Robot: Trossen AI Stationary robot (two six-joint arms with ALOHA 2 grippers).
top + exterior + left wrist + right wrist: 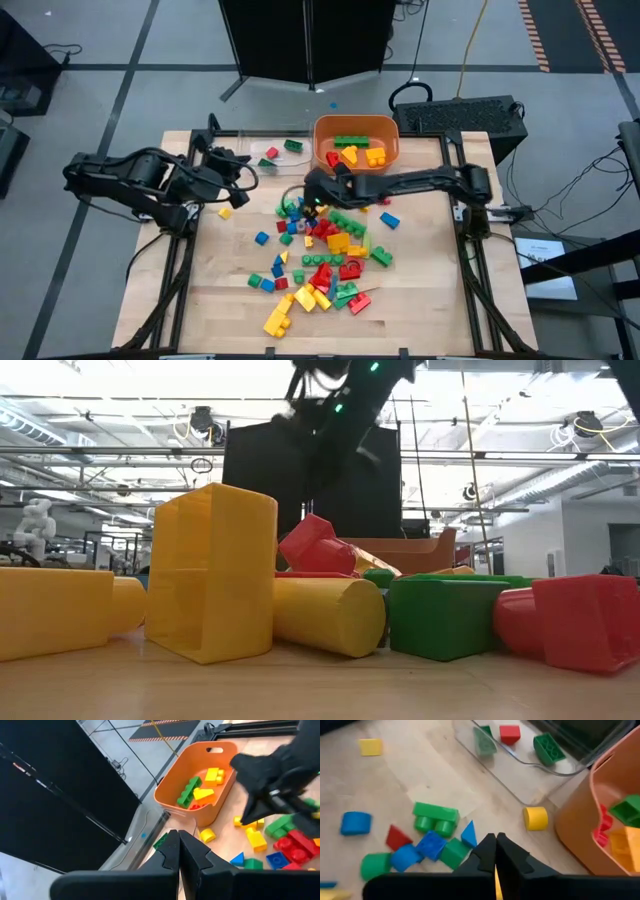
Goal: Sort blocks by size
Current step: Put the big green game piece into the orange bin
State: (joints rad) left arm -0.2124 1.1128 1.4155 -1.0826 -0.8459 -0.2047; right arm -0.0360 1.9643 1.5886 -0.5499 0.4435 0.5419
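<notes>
**Both grippers closed above a bench strewn with blocks**

In the high view, the blocks lie scattered over the middle and lower part of the wooden bench, a mixed heap of red, yellow, green and blue pieces. A few more sit in the orange tub at the top centre of the bench, among them a long green brick and yellow pieces. Left of the tub, a clear plastic tray holds a red block and two green ones.

The right gripper reaches in from the right side of the frame and hangs over the upper left edge of the heap, just below the tub. Its jaws are pressed together; a sliver of yellow shows between the fingers in the right wrist view, but whether a block is pinched there cannot be told. A yellow cylinder lies on the bench just beside the tub's wall.

The left gripper waits at the left of the bench, by the tray's left edge, jaws pressed together with nothing between them.

In the low view, a large yellow block stands in the foreground beside a green one.
</notes>
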